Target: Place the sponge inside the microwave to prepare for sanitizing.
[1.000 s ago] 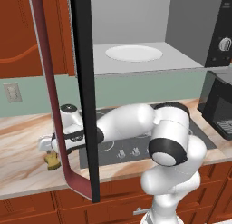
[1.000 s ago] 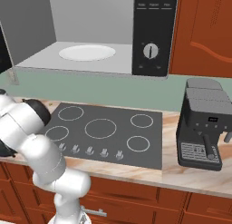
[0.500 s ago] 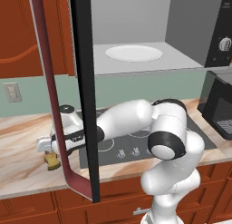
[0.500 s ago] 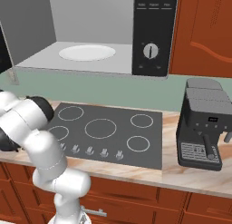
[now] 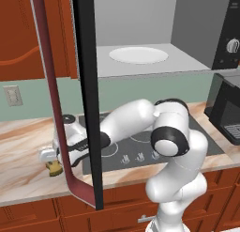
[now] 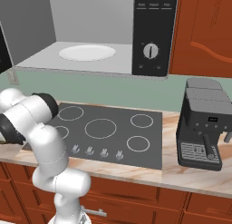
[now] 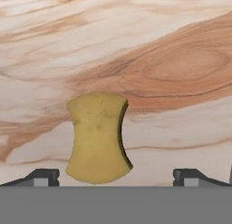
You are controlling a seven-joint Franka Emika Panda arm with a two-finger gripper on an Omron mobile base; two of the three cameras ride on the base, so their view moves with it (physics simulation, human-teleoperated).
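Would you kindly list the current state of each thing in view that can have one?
Microwave: door swung wide open, round plate inside bare.
Sponge: lying flat on the counter, not gripped.
Claw: open, straddling the sponge.
Stove: nothing on its burners.
Coffee machine: standing upright on the counter.

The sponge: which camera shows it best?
The hand view: the sponge lies whole on the marble counter, close up. The left base view gives a small yellow bit below the gripper.

A marbled tan counter [image 5: 23,170] carries the sponge [image 7: 96,138], lying flat on its left part, beside the black cooktop [image 6: 108,132]. A black coffee machine [image 6: 204,128] stands at the counter's right end.
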